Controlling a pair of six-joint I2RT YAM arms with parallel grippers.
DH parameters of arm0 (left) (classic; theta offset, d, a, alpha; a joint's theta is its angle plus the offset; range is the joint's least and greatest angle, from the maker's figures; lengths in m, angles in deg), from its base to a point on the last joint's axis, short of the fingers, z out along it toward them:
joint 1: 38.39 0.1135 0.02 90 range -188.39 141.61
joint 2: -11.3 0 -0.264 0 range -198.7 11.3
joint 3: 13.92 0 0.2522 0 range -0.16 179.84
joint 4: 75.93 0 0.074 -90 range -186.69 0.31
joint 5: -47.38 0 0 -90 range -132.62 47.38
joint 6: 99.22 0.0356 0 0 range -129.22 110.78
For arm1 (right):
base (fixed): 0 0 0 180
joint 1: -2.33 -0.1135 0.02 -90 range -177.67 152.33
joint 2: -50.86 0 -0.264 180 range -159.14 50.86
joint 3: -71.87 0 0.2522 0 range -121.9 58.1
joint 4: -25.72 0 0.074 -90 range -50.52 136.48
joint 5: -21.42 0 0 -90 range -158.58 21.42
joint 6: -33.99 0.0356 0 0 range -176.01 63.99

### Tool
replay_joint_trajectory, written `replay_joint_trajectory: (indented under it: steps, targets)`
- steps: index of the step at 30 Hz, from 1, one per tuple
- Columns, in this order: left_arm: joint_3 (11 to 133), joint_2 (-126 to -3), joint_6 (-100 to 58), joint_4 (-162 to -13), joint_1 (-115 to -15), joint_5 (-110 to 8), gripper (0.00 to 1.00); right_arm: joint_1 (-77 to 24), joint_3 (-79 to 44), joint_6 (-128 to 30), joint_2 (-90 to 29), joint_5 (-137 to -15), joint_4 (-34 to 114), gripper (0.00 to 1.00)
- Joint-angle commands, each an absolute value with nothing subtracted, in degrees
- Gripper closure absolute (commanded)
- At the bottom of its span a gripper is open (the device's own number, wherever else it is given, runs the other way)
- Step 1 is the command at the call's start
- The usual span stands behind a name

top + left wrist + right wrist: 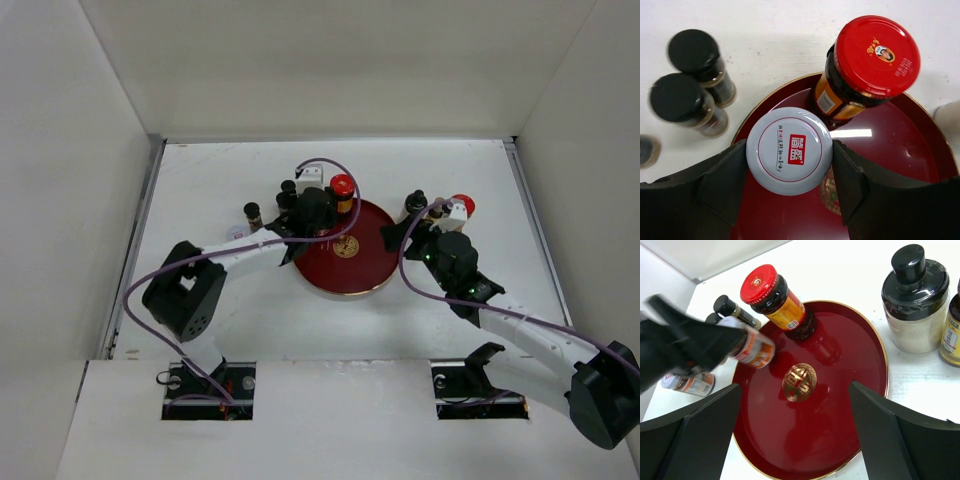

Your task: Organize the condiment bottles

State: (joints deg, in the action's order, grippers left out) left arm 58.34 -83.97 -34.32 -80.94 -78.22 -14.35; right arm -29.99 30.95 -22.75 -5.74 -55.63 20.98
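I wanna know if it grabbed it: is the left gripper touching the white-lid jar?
Touching. The left wrist view shows the left gripper pressing both sides of the white-lid jar.

1. On the white-lidded jar (789, 151), a red box holds two white Chinese characters, with small dark print in columns beside it.
2. The red-capped jar (876, 55) shows gold Chinese characters and a portrait badge, unreadable.
3. The tray (840, 410) carries a gold emblem (799, 382) at its centre.

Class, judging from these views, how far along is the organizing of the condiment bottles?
Done: one red-capped jar stands on the tray. In hand: the left tool grips a white-lidded jar over the tray; the right tool is open and empty. Remaining: black-capped bottles and a black-capped jar of white contents stand outside it.
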Motion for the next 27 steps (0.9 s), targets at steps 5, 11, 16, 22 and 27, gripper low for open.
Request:
replay_joint_trajectory:
  steps: [5, 11, 16, 22, 27]
  targets:
    - [65.67, -89.59, -32.25, -69.56, -77.28, -14.50, 0.64, -29.62, 30.68, -22.52, -4.33, -56.27, 17.60, 0.03]
    - [64.45, -90.40, -31.64, -68.68, -77.71, -12.83, 0.36, -29.62, 30.68, -22.52, -4.42, -56.10, 17.60, 0.00]
    - [60.67, -86.01, -31.02, -68.68, -78.85, -11.16, 0.25, -29.62, 30.68, -22.52, -4.25, -56.10, 17.77, 0.00]
    - [53.30, -75.65, -30.67, -69.38, -80.17, -8.78, 0.19, -29.79, 30.68, -22.70, -3.90, -56.10, 17.86, 0.00]
    - [46.17, -64.31, -32.51, -74.47, -79.13, -6.76, 0.28, -29.88, 30.60, -22.78, -4.42, -56.45, 17.60, 0.23]
